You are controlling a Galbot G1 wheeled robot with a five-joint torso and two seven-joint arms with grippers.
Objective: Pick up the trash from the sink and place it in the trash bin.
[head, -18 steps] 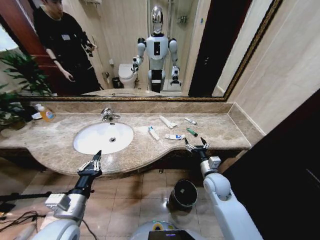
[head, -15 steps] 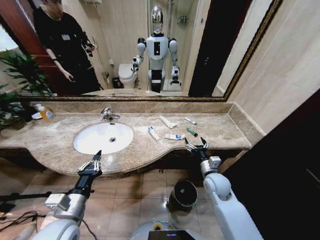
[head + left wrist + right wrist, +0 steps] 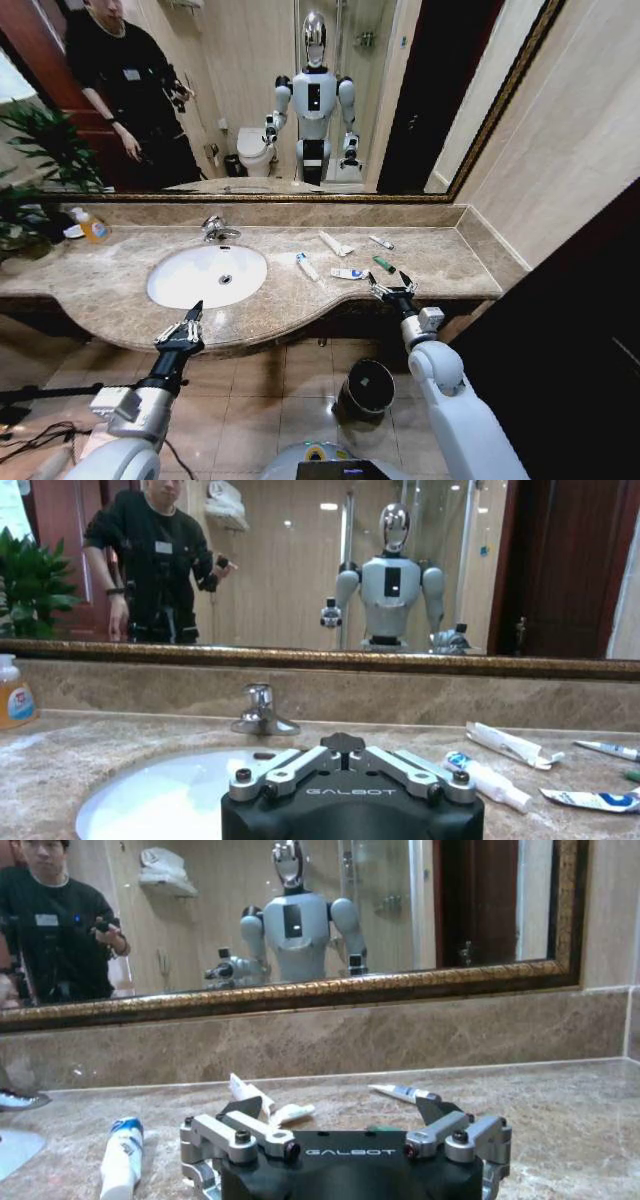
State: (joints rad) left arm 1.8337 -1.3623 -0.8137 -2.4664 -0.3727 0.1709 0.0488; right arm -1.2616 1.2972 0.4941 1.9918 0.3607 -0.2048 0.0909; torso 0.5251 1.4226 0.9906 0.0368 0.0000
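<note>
Right claw (image 3: pixel 391 289) nearer the crosswise white-and-blue tube (image 3: pixel 349 273).

White arms (image 3: pixel 455 420), black "GALBOT"-marked grippers (image 3: pixel 345 1159)

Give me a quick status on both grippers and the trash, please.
Right gripper open at counter edge, near the trash. Left gripper closed, below the sink. Trash lies on counter, not in basin. Nothing in the way.

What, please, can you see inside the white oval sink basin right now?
Inside the white oval sink basin there is a central drain and no trash. In the left wrist view, the left end effector covers its near part.
</note>
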